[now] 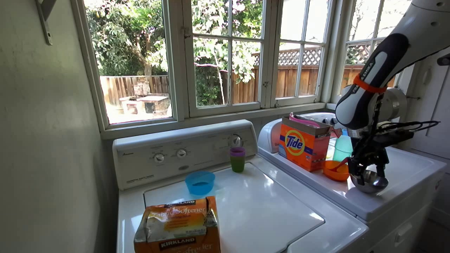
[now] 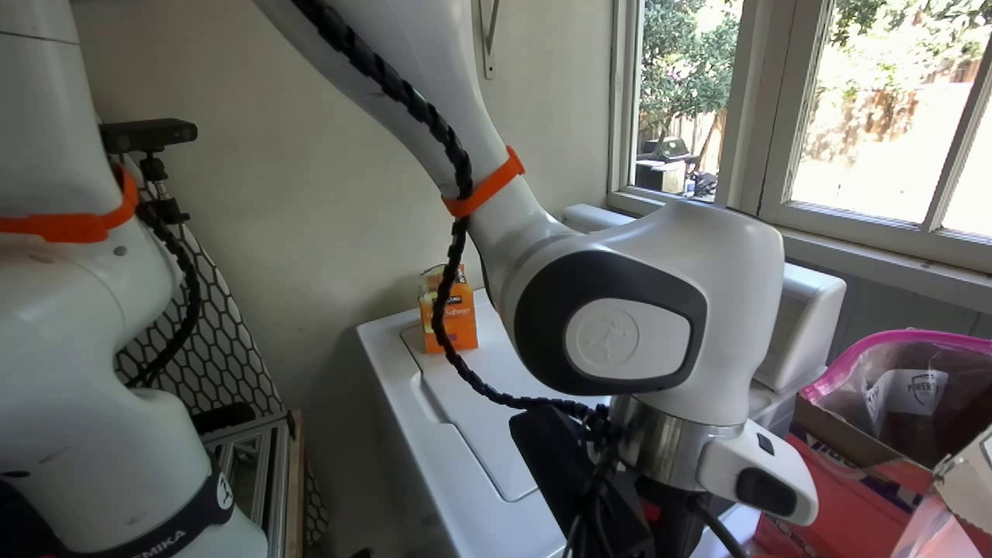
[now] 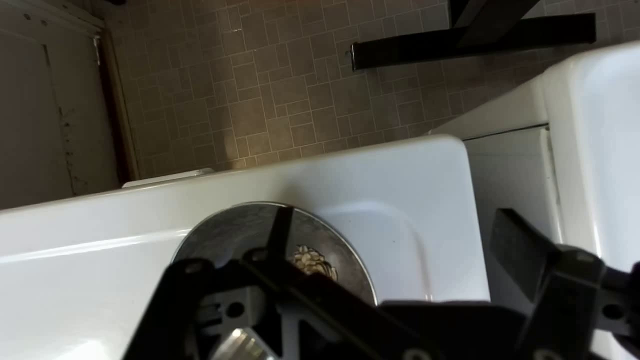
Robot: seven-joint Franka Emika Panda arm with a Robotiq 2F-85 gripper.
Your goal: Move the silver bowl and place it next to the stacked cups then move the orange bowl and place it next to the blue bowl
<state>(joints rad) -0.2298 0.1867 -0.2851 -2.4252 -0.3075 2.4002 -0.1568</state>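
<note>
Standing nearest me is the softener box (image 1: 177, 225) on the washer (image 1: 267, 207). On the neighbouring machine (image 1: 415, 165), near its corner, is the silver bowl (image 1: 371, 183); the gripper (image 1: 369, 172) hangs there, fingers (image 3: 280, 230) spread wide, one above the bowl, one outside its rim, though whether either touches I can't tell. Farther back come the blue bowl (image 1: 200, 183) on the washer, the orange bowl (image 1: 333, 173) beside the Tide box (image 1: 304, 146), and the cups (image 1: 237, 159) by the washer's panel (image 1: 207, 147).

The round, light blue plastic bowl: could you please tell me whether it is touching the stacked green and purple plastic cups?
Apart: in an exterior view, white lid shows between the blue bowl and the stacked cups.
</note>
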